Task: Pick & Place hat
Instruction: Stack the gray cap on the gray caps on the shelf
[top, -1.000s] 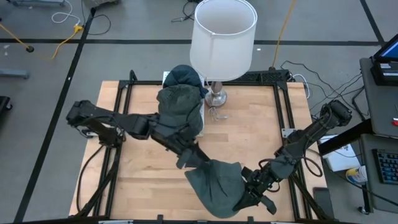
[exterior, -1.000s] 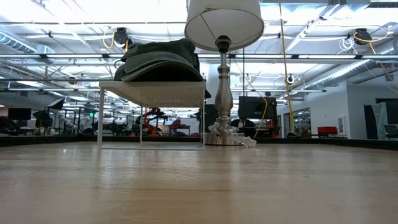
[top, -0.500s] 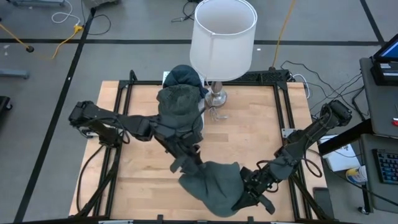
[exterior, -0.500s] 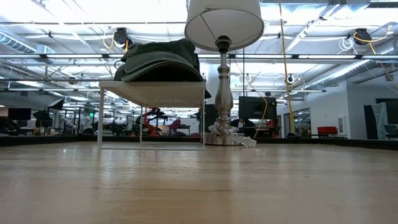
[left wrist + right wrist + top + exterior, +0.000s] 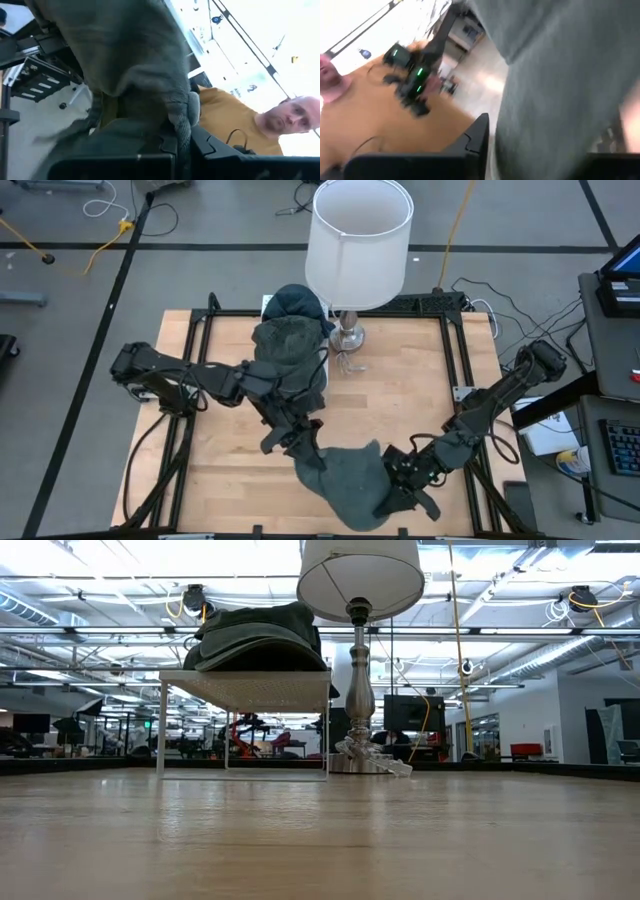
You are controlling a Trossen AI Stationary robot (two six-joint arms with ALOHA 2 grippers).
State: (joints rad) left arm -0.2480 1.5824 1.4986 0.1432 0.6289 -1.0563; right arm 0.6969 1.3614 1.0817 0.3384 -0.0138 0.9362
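A grey-green hat [image 5: 345, 480] is near the table's front edge, between my two grippers. My left gripper [image 5: 300, 445] is shut on its left edge, and the hat's cloth covers part of the left wrist view [image 5: 130, 65]. My right gripper [image 5: 400, 480] is opening at its right edge, and the cloth covers most of the right wrist view [image 5: 560, 75]. More hats [image 5: 290, 340] lie stacked on a white stand [image 5: 245, 690] at the far side. Neither gripper nor the held hat shows in the low view. My left gripper pinches the hat's left edge [image 5: 177, 120] between its two fingers, coming from the table's far left. The cloth bunches in a fold at the fingers. My right gripper is at the hat's right edge [image 5: 385, 480], coming from the table's right. The cloth drapes over the fingers and hides the place of contact. The hat spans the gap between the two grippers. I cannot tell whether it is clear of the table.
A lamp with a white shade [image 5: 358, 240] stands at the far middle on a metal foot [image 5: 348, 335], right of the hat stack. A person in an orange shirt [image 5: 235, 120] is beyond the table. Bare wood [image 5: 400, 380] lies between lamp and grippers.
My left gripper has gone up a little and turned, still shut on the hat. The hat's left edge has been drawn along with it, so the cloth has narrowed there. The right edge has stayed with my right gripper.
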